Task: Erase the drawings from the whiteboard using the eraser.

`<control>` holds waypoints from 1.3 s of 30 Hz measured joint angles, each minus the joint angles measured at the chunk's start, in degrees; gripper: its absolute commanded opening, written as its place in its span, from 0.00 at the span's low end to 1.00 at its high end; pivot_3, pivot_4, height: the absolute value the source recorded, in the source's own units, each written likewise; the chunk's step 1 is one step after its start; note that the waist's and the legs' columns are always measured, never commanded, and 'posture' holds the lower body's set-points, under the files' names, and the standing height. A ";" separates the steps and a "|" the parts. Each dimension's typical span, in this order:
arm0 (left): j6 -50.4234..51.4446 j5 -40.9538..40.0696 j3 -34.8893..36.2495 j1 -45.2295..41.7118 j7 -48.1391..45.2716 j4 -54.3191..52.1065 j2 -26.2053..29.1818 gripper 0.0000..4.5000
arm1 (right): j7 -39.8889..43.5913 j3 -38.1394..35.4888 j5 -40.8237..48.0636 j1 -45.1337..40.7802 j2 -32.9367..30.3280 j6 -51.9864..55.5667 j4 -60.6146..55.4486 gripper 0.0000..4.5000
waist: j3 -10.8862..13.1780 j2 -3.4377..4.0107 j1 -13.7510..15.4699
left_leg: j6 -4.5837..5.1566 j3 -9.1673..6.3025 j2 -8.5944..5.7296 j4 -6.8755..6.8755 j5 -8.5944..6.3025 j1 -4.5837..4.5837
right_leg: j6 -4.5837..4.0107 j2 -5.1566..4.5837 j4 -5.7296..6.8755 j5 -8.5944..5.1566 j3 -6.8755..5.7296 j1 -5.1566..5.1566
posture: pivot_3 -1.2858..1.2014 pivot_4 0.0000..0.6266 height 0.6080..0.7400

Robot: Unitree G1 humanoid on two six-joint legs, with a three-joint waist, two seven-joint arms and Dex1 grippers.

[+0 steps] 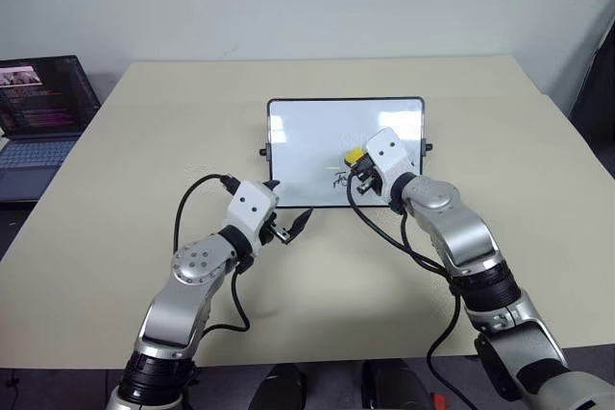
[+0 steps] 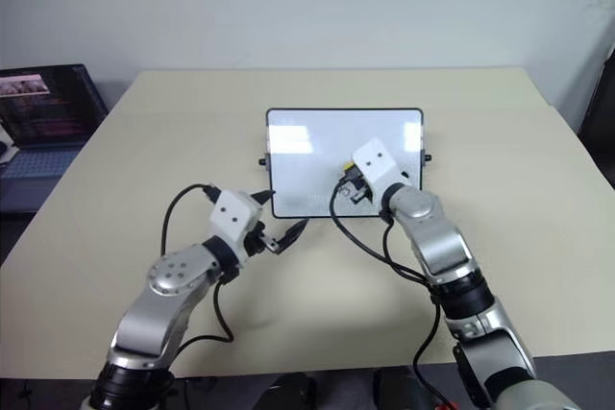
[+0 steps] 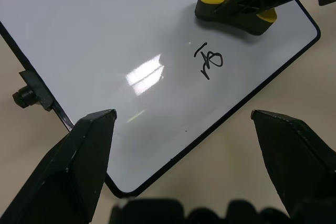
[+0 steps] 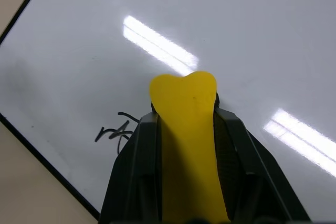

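Now right gripper (image 1: 357,168) presses eraser (image 1: 354,155) on whiteboard (image 1: 307,136) above drawings (image 1: 341,179).

Counter (image 1: 144,141) lies bare on both sides of the whiteboard (image 1: 317,132) and behind it. Right end effector (image 1: 357,172) with eraser (image 1: 354,155) blocks the board's lower right, just beside the drawings (image 1: 341,179). Left end effector (image 1: 288,228) sits off the near left corner. Laptop (image 1: 38,122) stands beyond the counter's far left edge.
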 measured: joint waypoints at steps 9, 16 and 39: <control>0.89 -0.02 0.10 0.79 0.78 -1.40 0.39 1.00 | 0.09 1.52 -4.26 -2.58 0.15 -4.50 5.84 0.23 | 0.00 0.00 -0.12 | 0.00 0.05 0.00 0.01 0.00 0.04 | 0.00 0.01 0.07 0.00 0.04 0.00 | 0.52 0.24 1.00; 0.73 -0.06 1.02 1.18 0.77 -1.38 1.10 1.00 | 0.69 2.92 -5.42 -1.22 1.50 -6.37 7.12 0.23 | -0.02 0.00 -0.18 | 0.03 0.06 0.03 0.03 -0.01 0.22 | -0.02 0.04 0.16 0.01 0.06 0.11 | 0.52 0.24 1.00; -0.49 0.03 2.12 1.93 1.30 -0.92 1.14 1.00 | 5.18 9.65 -8.71 3.98 3.28 -6.94 6.08 0.23 | -0.05 -0.02 -0.21 | 0.14 0.07 0.08 0.03 -0.07 0.46 | -0.03 0.09 0.18 0.03 0.07 0.29 | 0.52 0.24 1.00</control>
